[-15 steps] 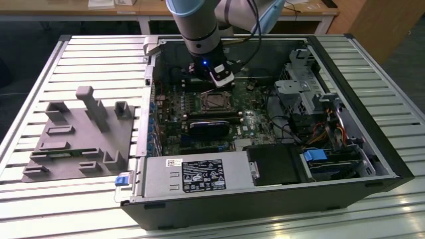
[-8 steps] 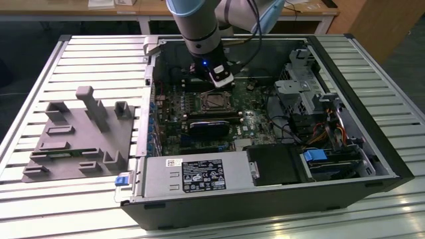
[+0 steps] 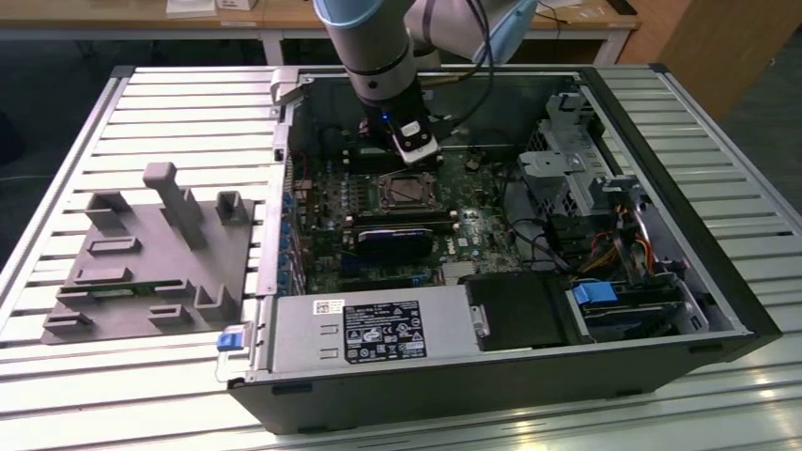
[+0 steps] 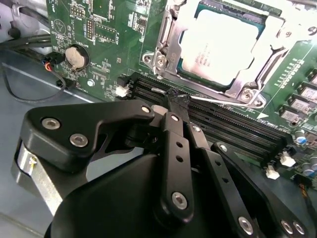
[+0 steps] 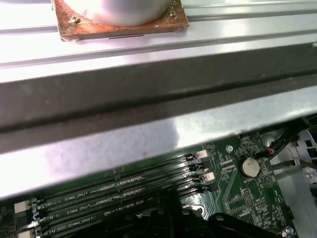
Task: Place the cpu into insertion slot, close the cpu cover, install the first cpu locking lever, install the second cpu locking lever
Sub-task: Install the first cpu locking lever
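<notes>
The cpu (image 4: pixel 220 47) sits under the cover (image 4: pixel 166 44) (fragile, don't touch). Your pincer (image 4: pixel 174 101) is closed beside the lever (image 4: pixel 223 100); can't tell if it's gripping. Wire's prob. springy, slick: take it near the end.

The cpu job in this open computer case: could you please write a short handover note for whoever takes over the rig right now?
Arm: the gripper is low at the socket edge that faces the memory slots. Its jaws look shut, with the tips at a thin wire lever. I cannot tell whether they pinch it.
Parts: the cpu sits in the insertion slot. The cpu cover lies flat over it, with the chip showing through its window.
Done: cpu placed, cover closed.
Left: both locking levers. I cannot confirm that either is latched.
</notes>
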`<state>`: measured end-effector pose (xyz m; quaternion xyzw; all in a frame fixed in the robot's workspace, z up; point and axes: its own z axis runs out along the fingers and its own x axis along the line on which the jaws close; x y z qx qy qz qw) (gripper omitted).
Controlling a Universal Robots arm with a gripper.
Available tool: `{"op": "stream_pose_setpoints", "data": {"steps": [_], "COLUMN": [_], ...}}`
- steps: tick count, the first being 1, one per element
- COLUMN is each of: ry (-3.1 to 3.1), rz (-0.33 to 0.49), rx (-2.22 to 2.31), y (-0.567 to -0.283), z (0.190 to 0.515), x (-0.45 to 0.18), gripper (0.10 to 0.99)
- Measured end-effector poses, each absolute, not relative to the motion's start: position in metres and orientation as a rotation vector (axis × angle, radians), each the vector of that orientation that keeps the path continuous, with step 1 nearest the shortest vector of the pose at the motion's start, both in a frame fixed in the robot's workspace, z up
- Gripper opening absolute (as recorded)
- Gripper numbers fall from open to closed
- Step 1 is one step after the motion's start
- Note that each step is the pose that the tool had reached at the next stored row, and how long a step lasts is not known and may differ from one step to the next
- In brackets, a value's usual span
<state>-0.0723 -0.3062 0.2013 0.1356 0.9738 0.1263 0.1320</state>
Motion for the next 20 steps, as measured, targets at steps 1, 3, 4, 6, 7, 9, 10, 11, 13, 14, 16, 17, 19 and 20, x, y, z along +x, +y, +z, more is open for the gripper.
{"op": "stream_pose_setpoints", "data": {"steps": [1,3,4,6,7,9,10,11,13,14,16,17,19,20], "ry": [2.825,2.822,2.820,2.816,2.815,2.811,2.809,2.807,2.804,2.802,2.799,2.797,2.794,2.793], "rz": [0.365,0.362,0.360,0.357,0.355,0.352,0.351,0.349,0.346,0.345,0.341,0.340,0.338,0.337], "rx": [0.399,0.413,0.420,0.437,0.445,0.461,0.469,0.477,0.491,0.498,0.511,0.517,0.528,0.533], "y": [-0.3059,-0.3058,-0.3058,-0.3058,-0.3058,-0.3058,-0.3058,-0.3058,-0.3058,-0.3058,-0.3058,-0.3058,-0.3058,-0.3058], "z": [0.2012,0.2008,0.2005,0.1996,0.1991,0.1980,0.1975,0.1969,0.1960,0.1956,0.1948,0.1944,0.1935,0.1931], "x": [-0.0723,-0.0723,-0.0723,-0.0723,-0.0723,-0.0723,-0.0723,-0.0723,-0.0723,-0.0723,-0.0723,-0.0723,-0.0723,-0.0723], "gripper": [0.102,0.102,0.102,0.102,0.102,0.102,0.102,0.102,0.102,0.102,0.102,0.102,0.102,0.102]}}
